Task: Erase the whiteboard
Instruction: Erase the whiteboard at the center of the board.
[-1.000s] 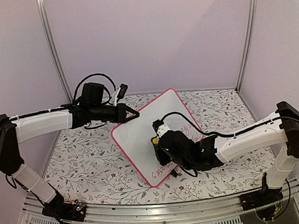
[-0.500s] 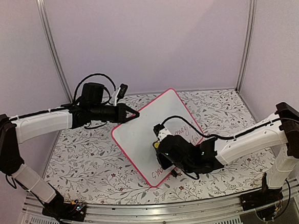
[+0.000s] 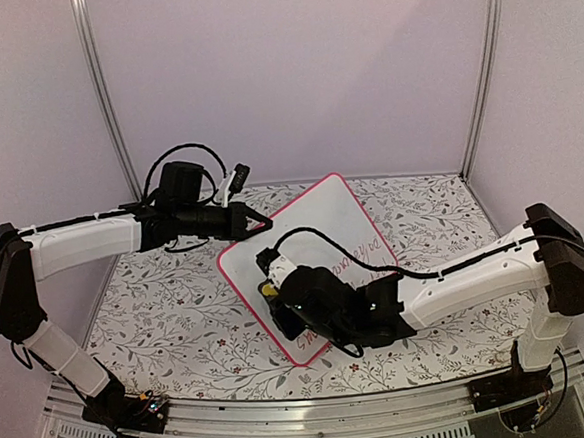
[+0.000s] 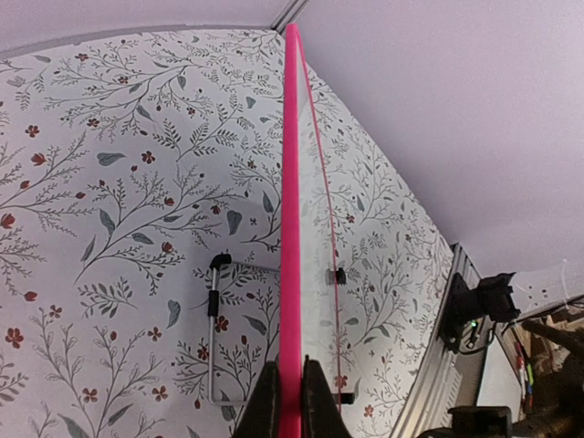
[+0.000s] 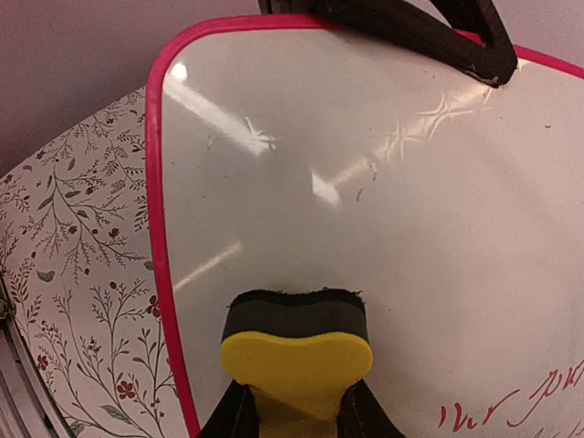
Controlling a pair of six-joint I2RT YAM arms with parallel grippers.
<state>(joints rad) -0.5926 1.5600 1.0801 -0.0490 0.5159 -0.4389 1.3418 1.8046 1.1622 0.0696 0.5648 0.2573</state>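
In the top view the whiteboard (image 3: 317,217) stands propped at a slant on the flower-patterned table (image 3: 157,299), about mid-table, one corner pointing toward the back wall. The left gripper (image 3: 258,222) reaches in from the left and meets the board's pink upper-left edge, while the right gripper (image 3: 275,300) is over the lower left part of the board with a yellow eraser (image 3: 266,291) at its tip; red writing (image 3: 360,259) shows on the right half of the board. From the left wrist the pink frame (image 4: 292,182) runs edge-on away from the camera, and the left gripper (image 4: 290,406) has its jaws pressed together on that frame, with a wire stand (image 4: 215,328) behind the board. From the right wrist the right gripper (image 5: 294,415) pinches the eraser (image 5: 297,351), whose dark felt face lies against the white surface (image 5: 365,182) near the left edge, with red marks (image 5: 511,401) off to the lower right
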